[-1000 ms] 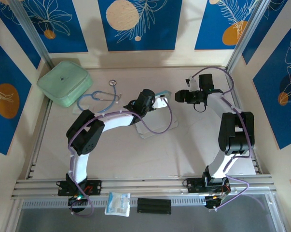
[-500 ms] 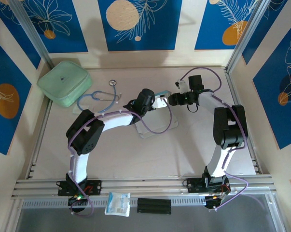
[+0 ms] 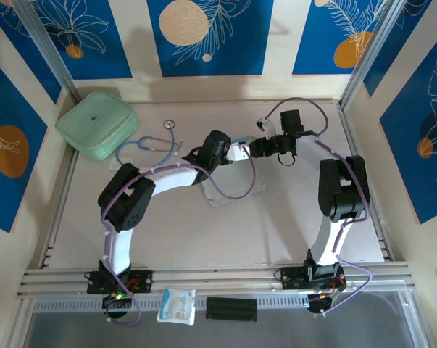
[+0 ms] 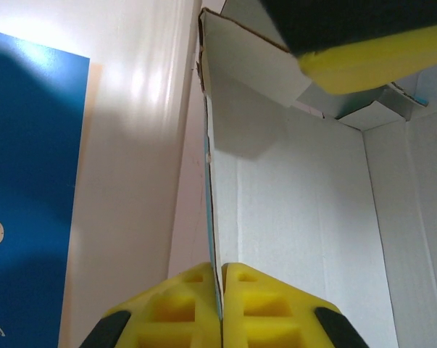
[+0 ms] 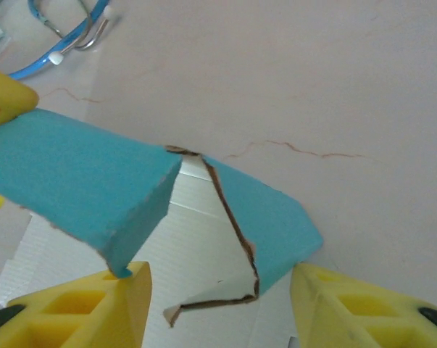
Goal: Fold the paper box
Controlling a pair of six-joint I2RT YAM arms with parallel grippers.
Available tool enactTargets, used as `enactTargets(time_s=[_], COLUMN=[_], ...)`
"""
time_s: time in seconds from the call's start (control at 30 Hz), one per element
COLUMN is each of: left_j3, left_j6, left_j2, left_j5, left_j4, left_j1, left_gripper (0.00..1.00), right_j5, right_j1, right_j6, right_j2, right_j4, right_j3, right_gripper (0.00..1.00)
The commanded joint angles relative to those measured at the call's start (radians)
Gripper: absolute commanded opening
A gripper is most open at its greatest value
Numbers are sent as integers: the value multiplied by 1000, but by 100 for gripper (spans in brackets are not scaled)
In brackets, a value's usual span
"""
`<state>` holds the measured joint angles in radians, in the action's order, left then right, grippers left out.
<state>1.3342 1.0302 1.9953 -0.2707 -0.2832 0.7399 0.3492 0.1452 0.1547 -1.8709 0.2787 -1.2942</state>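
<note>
While the left end effector (image 4: 219, 308) is pinched tight on one thin wall of the box (image 3: 238, 151), the box sits between both arms over the back middle of the desk (image 3: 182, 232). The right end effector (image 5: 218, 283) stands partly open astride a blue flap, gripping nothing firmly.

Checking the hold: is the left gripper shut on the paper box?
Yes, the left gripper pinches a thin wall of the paper box between its yellow fingers.
</note>
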Motion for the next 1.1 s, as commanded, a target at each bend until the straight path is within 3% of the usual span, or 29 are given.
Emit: enactTargets(time_s=[0.0, 0.17, 0.37, 0.47, 0.7, 0.83, 0.93, 1.07], left_j3=[-29, -43, -45, -12, 57, 129, 243, 541], left_j6=[2, -21, -213, -302, -538, -713, -847, -983], left_j2=[24, 3, -128, -162, -208, -229, -217, -84], left_j5=[83, 99, 246, 303, 364, 321, 279, 388], left_j4=[145, 136, 206, 268, 351, 433, 576, 917], left_j1=[-9, -10, -12, -16, -38, -65, -102, -184], left_gripper=[8, 17, 51, 60, 68, 69, 70, 70], right_j5=[98, 16, -50, -58, -63, -52, -41, -71], right_j1=[7, 4, 20, 26, 37, 44, 39, 23], right_j6=[35, -50, -66, -65, -81, -101, -155, -269], right_j2=[-28, -16, 1, -7, -1, 23, 68, 137], right_j4=[18, 18, 2, 3, -3, 13, 22, 12], right_j3=[-50, -50, -33, -34, -35, -40, -35, -3], right_gripper=[51, 49, 47, 46, 46, 46, 50, 55])
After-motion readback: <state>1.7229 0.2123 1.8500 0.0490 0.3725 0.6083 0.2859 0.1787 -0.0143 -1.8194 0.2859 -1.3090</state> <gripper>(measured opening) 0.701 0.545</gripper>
